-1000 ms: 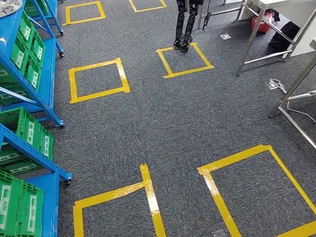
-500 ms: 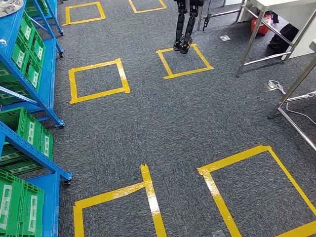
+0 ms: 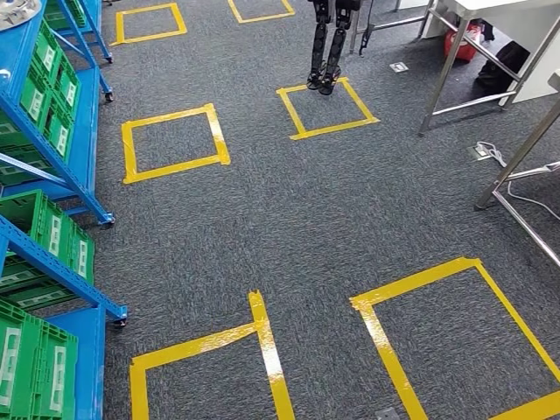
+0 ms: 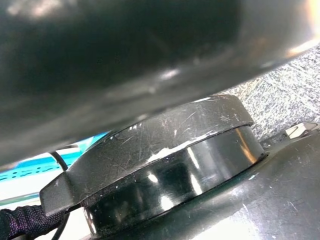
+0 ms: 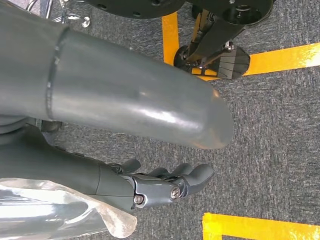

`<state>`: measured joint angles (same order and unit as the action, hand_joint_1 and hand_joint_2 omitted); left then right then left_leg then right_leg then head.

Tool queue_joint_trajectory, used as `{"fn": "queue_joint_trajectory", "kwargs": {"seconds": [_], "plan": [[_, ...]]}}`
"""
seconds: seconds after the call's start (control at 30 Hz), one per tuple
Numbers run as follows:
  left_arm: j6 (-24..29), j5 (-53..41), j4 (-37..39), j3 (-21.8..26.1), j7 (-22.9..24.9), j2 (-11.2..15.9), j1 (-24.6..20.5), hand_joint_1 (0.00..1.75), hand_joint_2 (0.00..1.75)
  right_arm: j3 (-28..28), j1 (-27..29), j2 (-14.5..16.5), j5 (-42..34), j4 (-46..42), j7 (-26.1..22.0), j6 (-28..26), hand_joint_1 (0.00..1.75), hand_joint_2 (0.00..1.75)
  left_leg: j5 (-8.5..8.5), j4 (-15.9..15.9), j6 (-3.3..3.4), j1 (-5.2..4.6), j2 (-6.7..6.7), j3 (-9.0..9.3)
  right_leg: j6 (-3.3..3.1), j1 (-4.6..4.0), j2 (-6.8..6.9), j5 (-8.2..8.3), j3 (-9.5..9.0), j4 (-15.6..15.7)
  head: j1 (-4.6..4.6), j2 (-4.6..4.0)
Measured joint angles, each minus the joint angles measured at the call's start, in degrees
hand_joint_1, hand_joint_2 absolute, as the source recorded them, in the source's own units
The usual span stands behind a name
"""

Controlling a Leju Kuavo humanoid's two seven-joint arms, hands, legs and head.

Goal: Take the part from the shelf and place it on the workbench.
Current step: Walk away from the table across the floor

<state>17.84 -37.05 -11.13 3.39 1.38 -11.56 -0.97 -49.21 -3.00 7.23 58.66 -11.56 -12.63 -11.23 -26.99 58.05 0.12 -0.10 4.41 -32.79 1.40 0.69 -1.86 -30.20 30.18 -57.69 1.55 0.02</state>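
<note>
Head view: shelf (image 3: 63,175) with green bins (image 3: 52,236) stands left; part not identifiable; step in hand is judged the approach. Right wrist view: right hand (image 5: 151,185) hangs, fingers (image 5: 192,176) extended, holding nothing. Left hand state cannot be told; next, face the shelf.

A robotics test hall laid out like a small warehouse, with grey office carpet (image 3: 311,219) marked off in yellow tape squares (image 3: 173,142). Along one side, blue wheeled shelving (image 3: 78,175) stacked with green plastic crates (image 3: 52,229); opposite, steel-legged workbenches (image 3: 462,44) with loose cables (image 3: 492,153) on the floor. At the far end, the black legs of another humanoid robot (image 3: 328,48) planted on a taped square.
</note>
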Motion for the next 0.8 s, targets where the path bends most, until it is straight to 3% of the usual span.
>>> {"fn": "queue_joint_trajectory", "kwargs": {"seconds": [0.8], "plan": [[0.02,0.00,0.00,0.87,-0.13,0.00,-0.01,0.00,0.00,-0.16,-0.01,0.00,0.14,-0.02,0.00,-0.04,0.00,0.00,0.00,0.00,0.00,0.00,0.00,0.00,0.00,0.00,0.00,0.00,0.00,0.00,-0.01,0.00]]}}
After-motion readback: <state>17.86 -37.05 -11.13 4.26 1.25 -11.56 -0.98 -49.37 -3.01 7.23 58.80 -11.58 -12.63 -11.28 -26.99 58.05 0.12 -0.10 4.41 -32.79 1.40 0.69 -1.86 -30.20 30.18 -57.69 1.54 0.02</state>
